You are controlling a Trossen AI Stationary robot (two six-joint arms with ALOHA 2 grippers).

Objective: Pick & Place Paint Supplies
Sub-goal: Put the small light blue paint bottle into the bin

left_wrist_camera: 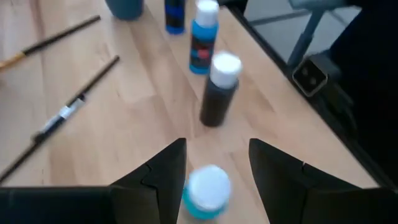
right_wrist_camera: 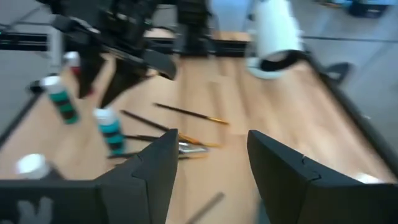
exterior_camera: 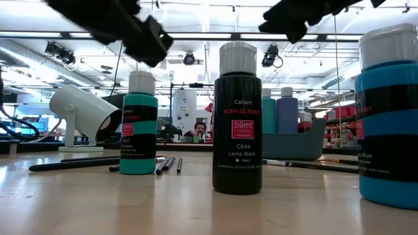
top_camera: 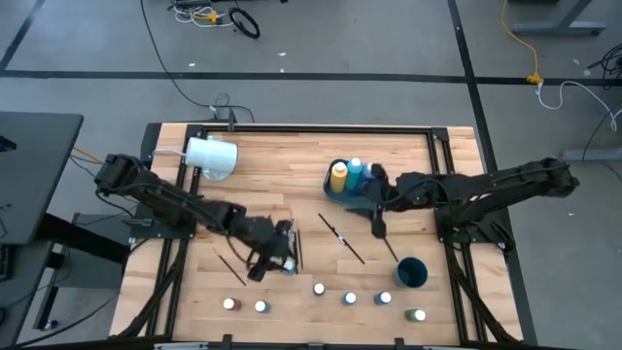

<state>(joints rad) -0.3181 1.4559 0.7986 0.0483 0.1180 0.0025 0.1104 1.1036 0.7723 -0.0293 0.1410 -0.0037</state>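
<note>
- Left end effector (left_wrist_camera: 214, 171), fingers spread, hangs over a teal bottle (left_wrist_camera: 206, 190), seemingly lined up to grab it.
- Right end effector (top_camera: 381, 212), also spread and empty, moves near the caddy (top_camera: 342, 192) holding tall bottles.
- Brushes (top_camera: 342, 238) and small bottles (top_camera: 351, 297) lie scattered on the wooden surface (top_camera: 272, 175); a workshop lies behind.
</note>
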